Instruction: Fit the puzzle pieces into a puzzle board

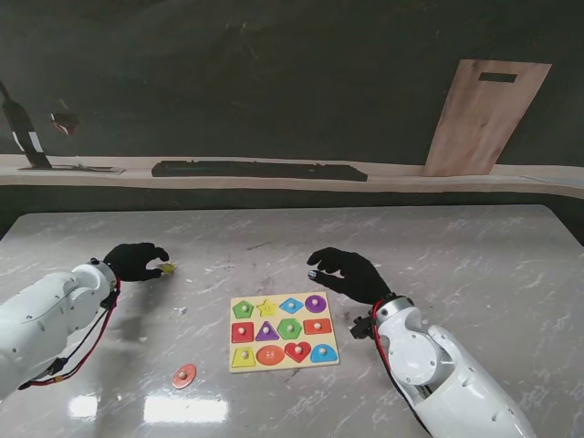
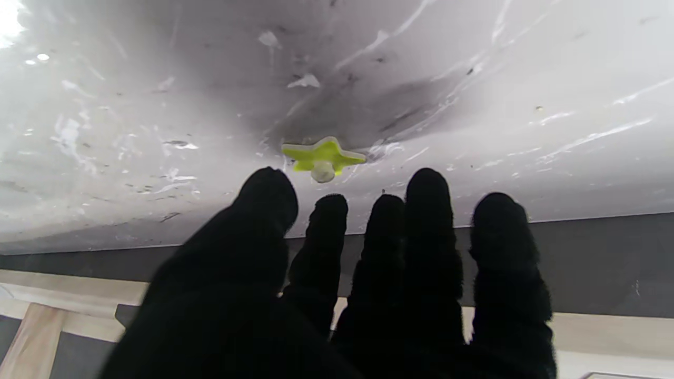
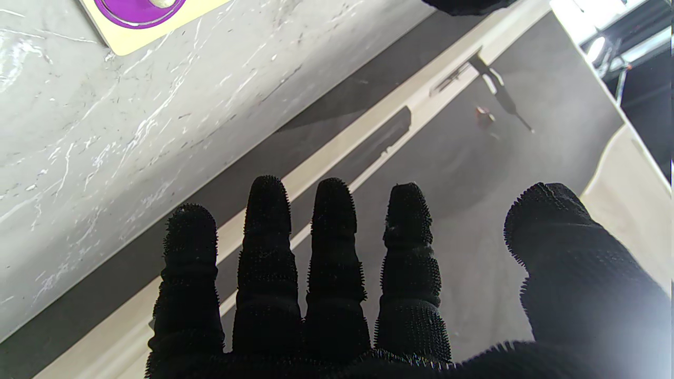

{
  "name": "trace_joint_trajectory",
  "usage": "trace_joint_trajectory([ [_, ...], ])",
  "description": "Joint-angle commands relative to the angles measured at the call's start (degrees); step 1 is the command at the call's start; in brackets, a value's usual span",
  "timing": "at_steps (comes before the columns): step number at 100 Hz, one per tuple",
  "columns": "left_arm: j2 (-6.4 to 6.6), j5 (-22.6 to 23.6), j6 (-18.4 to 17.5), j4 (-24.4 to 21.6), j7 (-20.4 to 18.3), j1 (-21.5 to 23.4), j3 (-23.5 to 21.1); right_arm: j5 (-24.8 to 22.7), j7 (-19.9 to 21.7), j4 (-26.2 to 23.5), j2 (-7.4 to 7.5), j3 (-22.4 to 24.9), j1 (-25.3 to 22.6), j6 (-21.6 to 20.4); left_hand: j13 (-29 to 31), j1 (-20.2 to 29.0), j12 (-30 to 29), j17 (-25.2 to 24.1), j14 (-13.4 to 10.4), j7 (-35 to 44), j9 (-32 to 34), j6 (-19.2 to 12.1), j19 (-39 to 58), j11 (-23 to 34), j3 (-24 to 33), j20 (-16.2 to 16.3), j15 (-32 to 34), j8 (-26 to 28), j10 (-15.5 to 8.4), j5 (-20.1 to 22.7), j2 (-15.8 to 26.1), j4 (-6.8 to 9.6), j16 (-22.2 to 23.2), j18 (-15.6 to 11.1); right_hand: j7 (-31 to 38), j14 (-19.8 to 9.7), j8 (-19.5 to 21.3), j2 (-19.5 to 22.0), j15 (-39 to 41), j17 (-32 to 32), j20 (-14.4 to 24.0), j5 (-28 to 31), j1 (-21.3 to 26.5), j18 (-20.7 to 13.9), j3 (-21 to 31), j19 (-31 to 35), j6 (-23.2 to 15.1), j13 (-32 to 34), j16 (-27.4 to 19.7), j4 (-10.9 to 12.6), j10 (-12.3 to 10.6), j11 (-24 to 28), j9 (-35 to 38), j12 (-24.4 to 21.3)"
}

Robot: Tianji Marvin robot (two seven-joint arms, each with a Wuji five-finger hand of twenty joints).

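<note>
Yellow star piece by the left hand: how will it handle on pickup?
The star piece looks flat and rigid, so probably light and won't roll. Its small knob likely offers the only pinch point. The glossy table may let it slide if nudged.

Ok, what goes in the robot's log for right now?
left robot hand: open, at star | right robot hand: open, beside board | oval: loose

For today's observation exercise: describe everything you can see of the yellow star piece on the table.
The star piece is flat, bright yellow-green, with a small pale round knob in its middle. It looks like painted wood or plastic. It lies flat on the marble table, left of the puzzle board, just past the left robot hand fingertips. Nothing visibly grips it.
</note>
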Motion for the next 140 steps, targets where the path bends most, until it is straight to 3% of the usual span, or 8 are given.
trace_joint_trajectory([
  [1, -1.34, -0.49, 0.00, 1.50, 0.92, -1.52, 0.91, -0.11, 0.04, -0.44, -0.21, -0.08, -0.40, 0.25, 0.81, 0.88, 0.71, 0.32, 0.93, -0.70, 0.29, -0.15, 0.80, 1.24, 1.00, 0.91, 1.65, -1.19, -0.54, -1.63, -0.32, 2.02, 0.97, -2.07, -0.95, 0.09, 0.55, 1.08, 1.10, -0.55, 0.44, 0.32, 0.23, 0.43, -0.40, 0.99, -1.70, 0.77, 0.52, 1.39, 0.00, 0.58, 0.80, 0.34],
  [15, -2.63, -3.61, -0.15, 5.34, 2.45, -4.03, 6.37, -0.12, -0.07, -0.54, -0.23, -0.02, -0.44, 0.47, 1.16, 0.97, 0.88, 0.69, 0.97, 0.34, 0.86, -0.13, 0.99, 1.62, 1.57, 0.78, 2.11, -0.98, -1.00, -0.92, -0.69, 2.04, 0.98, -2.00, -0.92, 0.15, 0.56, 1.05, 1.11, -0.55, 0.45, 0.35, 0.25, 0.44, -0.38, 1.01, -1.65, 0.75, 0.51, 1.39, 0.04, 0.59, 0.77, 0.33],
  [33, -3.40, -5.05, -0.48, 7.66, 4.13, -5.38, 10.09, 0.00, 0.07, -0.59, -0.22, 0.00, -0.44, 0.70, 2.25, 0.70, 1.45, 1.71, 0.50, 5.43, 3.11, -0.30, 1.87, 3.08, 3.75, 0.29, 3.09, 0.99, -1.71, 1.37, -1.93, 1.84, 0.68, -2.15, -0.91, 0.22, 0.56, 1.08, 1.13, -0.57, 0.45, 0.37, 0.22, 0.43, -0.38, 1.02, -1.68, 0.72, 0.51, 1.39, 0.04, 0.60, 0.72, 0.34],
  [40, -3.59, -5.33, -0.52, 8.32, 4.87, -5.71, 11.40, 0.03, 0.14, -0.59, -0.21, -0.01, -0.43, 0.73, 2.75, 1.76, 1.99, 2.24, 0.42, 8.30, 4.14, -0.95, 2.38, 4.12, 4.13, 0.19, 3.62, 2.28, -1.89, 2.06, -4.23, 0.36, 0.60, -2.22, -0.91, 0.13, 0.56, 1.11, 1.15, -0.57, 0.45, 0.33, 0.23, 0.42, -0.37, 1.03, -1.70, 0.74, 0.51, 1.39, 0.11, 0.60, 0.74, 0.33],
  [49, -3.69, -5.42, -0.36, 9.01, 5.88, -6.04, 13.03, 0.07, 0.23, -0.56, -0.20, -0.03, -0.41, 0.71, 3.41, 2.59, 2.32, 2.80, 0.31, 10.24, 4.95, -1.19, 2.80, 4.69, 4.33, 0.18, 4.03, 2.93, -1.96, 2.09, -5.40, -0.32, 0.52, -2.24, -0.89, 0.13, 0.56, 1.13, 1.13, -0.57, 0.45, 0.38, 0.24, 0.40, -0.37, 1.02, -1.68, 0.71, 0.50, 1.40, 0.05, 0.61, 0.79, 0.34],
  [103, -4.07, -6.04, 0.99, 9.80, 6.37, -6.30, 14.69, 0.29, 0.63, -0.08, -0.18, -0.37, -0.03, 0.75, 9.05, 6.27, 4.34, 7.01, 0.93, 12.22, 15.47, 1.74, 6.37, 2.84, 6.53, 0.40, 5.95, 0.82, 0.82, 7.36, -9.38, -1.96, -1.25, -1.16, -0.85, 0.16, 0.58, 1.20, 1.17, -0.62, 0.45, 0.37, 0.22, 0.42, -0.43, 1.01, -1.65, 0.69, 0.51, 1.40, 0.03, 0.70, 0.85, 0.37],
  [140, -4.31, -6.30, 1.25, 10.28, 6.72, -6.56, 16.03, 0.30, 0.58, -0.09, -0.18, -0.30, -0.08, 0.67, 11.88, 9.27, 6.27, 9.22, 0.16, 18.66, 22.01, 0.21, 8.49, 0.38, 6.85, 0.13, 7.06, 0.72, -0.56, 9.25, -11.49, -2.46, -2.57, -1.84, -0.85, 0.12, 0.58, 1.18, 1.18, -0.63, 0.44, 0.38, 0.22, 0.38, -0.46, 1.01, -1.69, 0.71, 0.51, 1.40, 0.01, 0.65, 0.82, 0.35],
])
